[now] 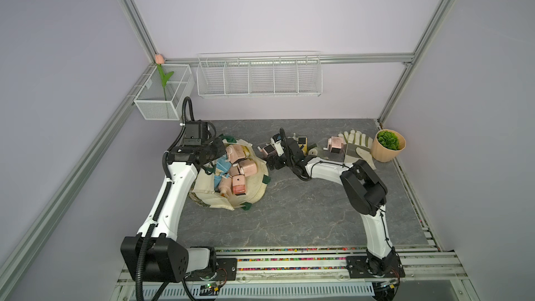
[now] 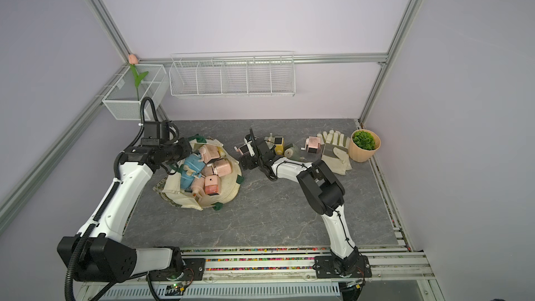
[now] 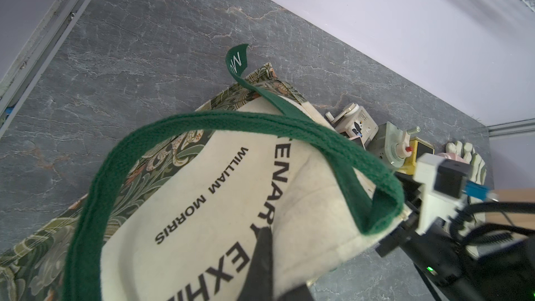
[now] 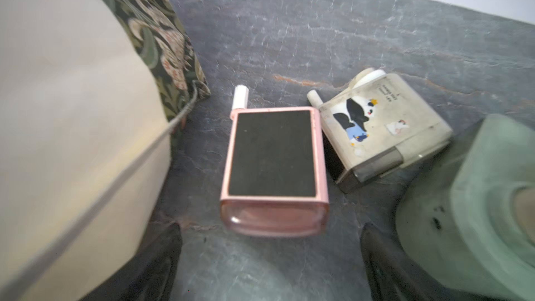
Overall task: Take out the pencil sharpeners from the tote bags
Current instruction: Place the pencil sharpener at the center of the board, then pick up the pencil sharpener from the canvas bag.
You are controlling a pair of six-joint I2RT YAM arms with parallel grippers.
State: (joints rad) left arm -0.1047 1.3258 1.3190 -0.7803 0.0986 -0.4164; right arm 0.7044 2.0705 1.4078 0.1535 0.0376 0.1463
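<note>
a cream tote bag (image 1: 256, 188) with dark green handles (image 3: 95, 198) slumps open at the left of the grey marbled surface (image 1: 304, 212), a heap of pink and blue pencil sharpeners (image 1: 246, 169) showing in its mouth. the left pincer (image 1: 210, 165), at the bag's far left edge, is clenched on the cloth of the rim. right of the bag, the right pincer (image 4: 269, 235) is released, its two dark fingers (image 4: 165, 256) spread wide just short of a pink sharpener (image 4: 273, 163) that lies on the surface, dark panel up, touched by neither. a cream sharpener (image 4: 382, 128) with a penguin sticker lies just beside it, and a pale green sharpener (image 4: 477, 212) is close by. farther right, in both top views, a yellow sharpener (image 1: 302, 141) and a second pink sharpener (image 1: 335, 146) sit near pale work gloves (image 1: 357, 147) and a tan plant pot (image 1: 386, 152).
</note>
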